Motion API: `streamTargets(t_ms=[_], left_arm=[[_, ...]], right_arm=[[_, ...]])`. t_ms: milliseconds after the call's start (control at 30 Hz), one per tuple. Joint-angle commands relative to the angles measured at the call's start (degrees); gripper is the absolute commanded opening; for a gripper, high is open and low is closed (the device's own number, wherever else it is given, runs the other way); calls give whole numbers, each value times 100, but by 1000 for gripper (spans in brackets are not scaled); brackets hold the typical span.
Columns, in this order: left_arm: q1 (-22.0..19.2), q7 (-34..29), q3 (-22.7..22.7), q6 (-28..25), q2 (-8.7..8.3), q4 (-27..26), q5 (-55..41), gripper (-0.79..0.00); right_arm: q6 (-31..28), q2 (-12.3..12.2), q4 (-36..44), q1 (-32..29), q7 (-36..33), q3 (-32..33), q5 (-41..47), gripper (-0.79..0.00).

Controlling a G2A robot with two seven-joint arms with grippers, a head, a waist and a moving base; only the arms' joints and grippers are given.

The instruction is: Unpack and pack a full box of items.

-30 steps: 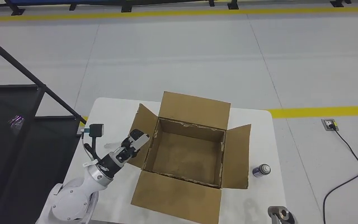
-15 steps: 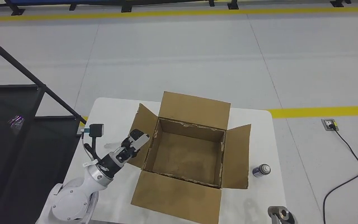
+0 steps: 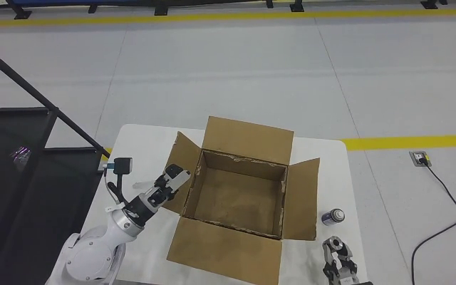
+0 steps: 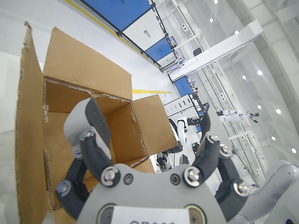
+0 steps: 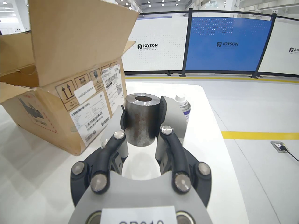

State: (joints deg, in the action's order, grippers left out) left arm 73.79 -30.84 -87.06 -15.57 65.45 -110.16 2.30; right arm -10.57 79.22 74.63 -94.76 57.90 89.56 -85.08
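- Standing at the middle of the white tabletop (image 3: pixel 142 149), the cardboard box (image 3: pixel 239 199) has all four flaps (image 3: pixel 249 139) folded outward. Its bare brown floor is visible from above.
- Left tool (image 3: pixel 173 182): positioned over the box's left flap, at about the height of the flap's edge and pointing toward the box. In the left wrist view the left tool (image 4: pixel 149 117) is spread wide. Its two dark fingers (image 4: pixel 95 115) are well apart, with nothing between them, and the box's interior is seen beyond them.
- Right tool (image 3: pixel 338 258): located near the tabletop's near right corner, to the right of the box's near flap. In the right wrist view the right tool (image 5: pixel 142 115) is closed on a metal cylinder (image 5: pixel 141 120), and its fingers press against opposite sides of the cylinder.
- Metal cylinder: a short, dark steel piece with a round bore in its top face, held upright. Its lower end is clear of the tabletop surface in the right wrist view.
- Spray can (image 3: pixel 332 216): stands upright on the tabletop to the right of the box's right flap, just beyond the right tool and apart from the box. In the right wrist view the spray can (image 5: pixel 183 104), with its white nozzle, shows behind one finger.
- Box exterior: the side wall facing the right tool carries printed labels (image 5: pixel 90 115) and handling symbols.
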Motion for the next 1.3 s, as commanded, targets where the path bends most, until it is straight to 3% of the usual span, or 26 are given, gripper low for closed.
streamTargets(t_ms=[0, 400, 867, 900, 933, 1000, 1267], left_arm=[[0, 0, 0, 0, 0, 0, 0, 0], [0, 0, 0, 0, 0, 0, 0, 0], [0, 0, 0, 0, 0, 0, 0, 0], [0, 0, 0, 0, 0, 0, 0, 0], [0, 0, 0, 0, 0, 0, 0, 0], [0, 0, 0, 0, 0, 0, 0, 0], [0, 0, 0, 0, 0, 0, 0, 0]], right_arm=[[78, -15, -227, 103, -7, 35, -58, -785], [946, -39, -700, 391, -599, 2, -474, -785], [1057, -71, -596, 403, -1281, -40, -498, -785], [1059, -73, -592, 399, -1288, -37, -480, -745], [1058, -75, -591, 393, -1301, -34, -461, -616], [1053, -81, -581, 384, -1323, -27, -439, -523], [1049, -97, -562, 365, -1368, -25, -378, -502]])
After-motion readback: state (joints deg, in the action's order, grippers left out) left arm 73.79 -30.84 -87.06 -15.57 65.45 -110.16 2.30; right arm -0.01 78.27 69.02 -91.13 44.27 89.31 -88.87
